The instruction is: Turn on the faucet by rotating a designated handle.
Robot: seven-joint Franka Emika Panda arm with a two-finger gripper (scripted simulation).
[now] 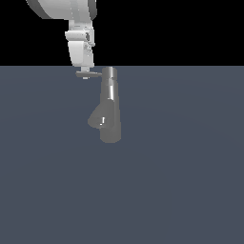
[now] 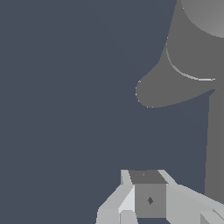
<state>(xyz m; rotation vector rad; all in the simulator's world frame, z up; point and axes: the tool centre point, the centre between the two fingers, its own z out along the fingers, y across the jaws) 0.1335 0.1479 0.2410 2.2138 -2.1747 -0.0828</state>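
Gripper (image 1: pixel 85 76): at handle (image 1: pixel 90 74) tip, placed to push it round; opening cannot be told.
Faucet (image 1: pixel 109 107): upright.

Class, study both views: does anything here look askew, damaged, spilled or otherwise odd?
Nothing stands out. The faucet stands upright and whole, with no spill around it. Its handle juts sideways from the top cap, and the gripper sits right at it.

Claw (image 1: pixel 85 76) fingertips behind the handle (image 1: pixel 90 74); faucet (image 2: pixel 192 65) cut off in wrist view.
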